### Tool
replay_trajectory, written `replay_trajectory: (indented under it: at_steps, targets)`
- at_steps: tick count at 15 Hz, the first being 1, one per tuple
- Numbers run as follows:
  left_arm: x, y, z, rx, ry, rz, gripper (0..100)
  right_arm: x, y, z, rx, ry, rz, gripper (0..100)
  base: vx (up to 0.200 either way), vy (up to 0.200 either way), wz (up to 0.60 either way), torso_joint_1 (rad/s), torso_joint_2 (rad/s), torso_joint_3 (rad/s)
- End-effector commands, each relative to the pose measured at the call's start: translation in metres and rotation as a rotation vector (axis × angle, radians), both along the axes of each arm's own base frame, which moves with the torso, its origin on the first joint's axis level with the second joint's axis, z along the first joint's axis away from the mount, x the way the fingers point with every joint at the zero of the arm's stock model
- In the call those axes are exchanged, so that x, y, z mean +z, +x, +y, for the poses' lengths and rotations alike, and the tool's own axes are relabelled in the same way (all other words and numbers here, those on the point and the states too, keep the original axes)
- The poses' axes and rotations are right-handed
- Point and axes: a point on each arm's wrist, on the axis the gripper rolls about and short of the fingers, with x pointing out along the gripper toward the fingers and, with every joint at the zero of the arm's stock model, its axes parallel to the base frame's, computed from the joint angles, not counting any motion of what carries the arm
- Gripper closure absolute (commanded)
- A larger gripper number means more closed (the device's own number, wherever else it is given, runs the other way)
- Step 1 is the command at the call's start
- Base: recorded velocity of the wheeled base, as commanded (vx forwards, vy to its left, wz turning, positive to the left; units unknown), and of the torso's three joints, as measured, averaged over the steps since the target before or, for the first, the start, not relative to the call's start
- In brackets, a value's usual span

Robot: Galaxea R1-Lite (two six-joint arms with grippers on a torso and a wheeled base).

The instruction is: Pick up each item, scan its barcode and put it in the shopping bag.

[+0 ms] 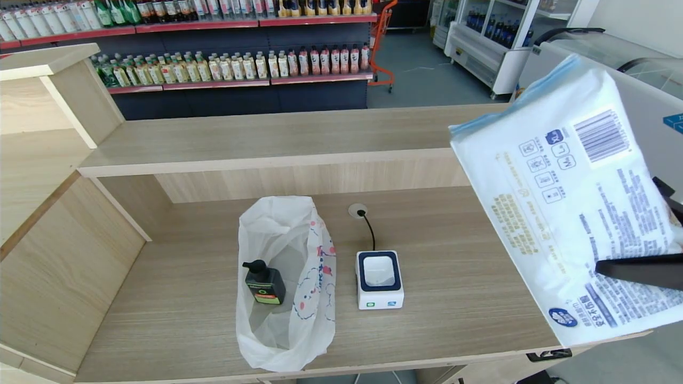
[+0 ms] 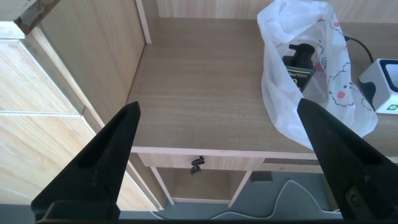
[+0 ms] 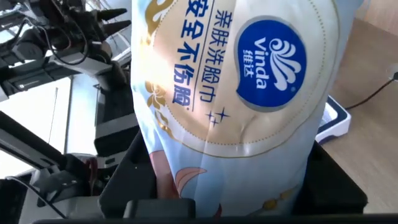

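1. Pack of tissues [image 1: 576, 202]: white with blue trim, held raised and tilted above the counter's [image 1: 453, 288] right end. Printed side up, barcode [image 1: 601, 134] at its far upper corner.
2. Right gripper [image 3: 230, 208]: clamped on the pack; one black finger [image 1: 640, 271] crosses the near face of the pack.
3. Left gripper [image 2: 219, 107]: jaws spread wide, nothing between them, hanging off the counter's front edge toward its left corner.
4. Shopping bag [image 1: 315, 277]: thin white plastic, lying mouth-open near the front edge, left of centre. Dark pump bottle [image 1: 264, 282] lies inside it.
5. Scanner [image 1: 379, 280]: small white box with a dark-framed window, just beside the bag on its right. Its black cable [image 1: 368, 229] runs to a grommet hole [image 1: 357, 210] near the back edge.
6. Counter: pale wood grain, with a raised ledge [image 1: 277, 138] along the back.
7. Room beyond: red-edged shelves of bottles [image 1: 235, 66], an orange trolley frame [image 1: 385, 42], a white chiller cabinet [image 1: 491, 37], grey floor [image 1: 421, 74].
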Motion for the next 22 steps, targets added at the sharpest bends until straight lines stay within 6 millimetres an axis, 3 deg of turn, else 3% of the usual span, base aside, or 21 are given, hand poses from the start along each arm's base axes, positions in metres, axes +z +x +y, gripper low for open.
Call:
replay_trajectory:
  at_steps: [1,9,10,14,22]
  targets:
    - [0.0,0.0,0.0,0.001,0.0,-0.001,0,0.002,-0.008,0.001,0.022,-0.016,0.006,100,0.0,0.0,0.0,0.0,0.0,0.0]
    - [0.0,0.0,0.0,0.001,0.0,-0.001,0,0.015,-0.029,0.015,0.107,-0.09,-0.045,100,0.0,0.0,0.0,0.0,0.0,0.0]
    - [0.0,0.0,0.0,0.001,0.0,-0.001,0,0.017,-0.04,0.015,0.107,-0.093,-0.071,100,0.0,0.0,0.0,0.0,0.0,0.0]
    - [0.0,0.0,0.0,-0.001,0.0,-0.001,0,0.004,-0.059,0.013,0.106,-0.118,-0.033,100,0.0,0.0,0.0,0.0,0.0,0.0]
    - [0.0,0.0,0.0,0.001,0.0,0.001,0,0.003,-0.067,0.013,0.116,-0.123,-0.048,100,0.0,0.0,0.0,0.0,0.0,0.0]
